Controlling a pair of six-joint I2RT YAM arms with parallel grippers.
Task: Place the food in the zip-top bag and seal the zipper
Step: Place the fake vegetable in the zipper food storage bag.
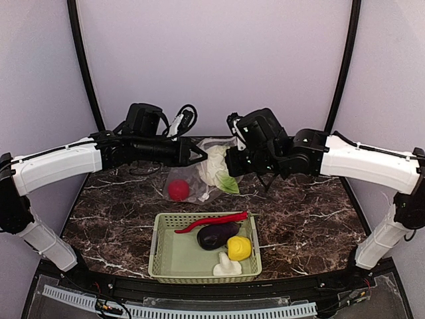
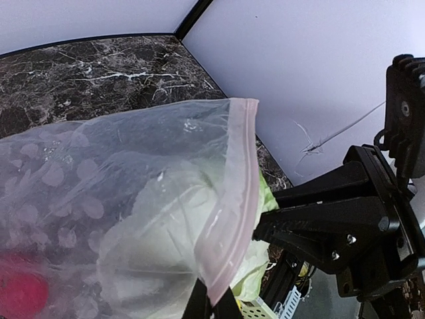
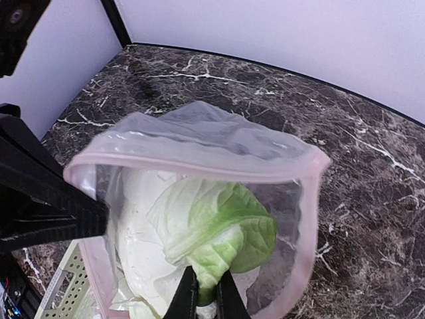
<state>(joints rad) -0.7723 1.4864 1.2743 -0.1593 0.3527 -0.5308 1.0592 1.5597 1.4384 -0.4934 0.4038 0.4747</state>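
Left hand (image 2: 211,299) clamps the bag (image 2: 119,166) rim; right hand (image 3: 202,282) pinches the cabbage (image 3: 143,219) in its mouth, twelve o'clock of the basket (image 1: 167,259).

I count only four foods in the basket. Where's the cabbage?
In the top view, the cabbage sits centrally, behind the basket, in the mouth of the zip-top bag; the right hand pinches its green leaf.

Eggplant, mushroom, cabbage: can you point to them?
eggplant (image 1: 218,235), top view, middle of its purple body.
mushroom (image 1: 226,267), top view, its white body.
cabbage (image 3: 141,216), right wrist view, its white head.
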